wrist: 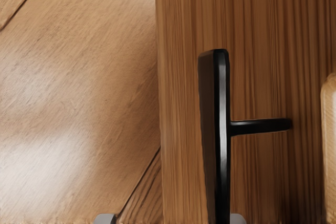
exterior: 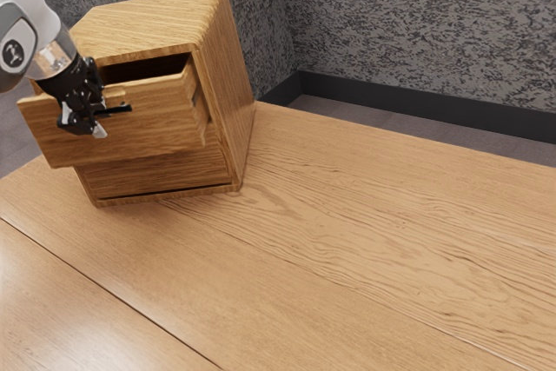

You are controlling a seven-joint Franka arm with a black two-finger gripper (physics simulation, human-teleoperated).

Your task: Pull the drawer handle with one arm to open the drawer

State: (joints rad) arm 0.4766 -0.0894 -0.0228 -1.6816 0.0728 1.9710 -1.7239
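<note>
Drawer (exterior: 152, 132), upper of two in a wooden cabinet (exterior: 221, 58), pulled partway out toward the left of the exterior frame, with a dark gap open behind its front panel. Cabinet in the upper left of that frame, standing on a broad wood-grain surface (exterior: 365, 241) and turned at an angle to the plank seam. Lower drawer (exterior: 161, 175) flush with the cabinet face.

End effector (exterior: 95, 121) up against the pulled-out front near its left end, hanging from a white-and-grey arm (exterior: 22, 36) that enters at the upper left corner. Impossible to tell whether wide, narrow or clamped on anything.

Black handle (wrist: 214, 135) close up in the wrist view: a slim bar lying along the grain of the drawer front, with a short stem branching off one side. Bare planks of the surface beyond the panel's edge.

Mottled grey wall (exterior: 417, 15) and black skirting (exterior: 434, 106) across the upper right of the exterior frame.
</note>
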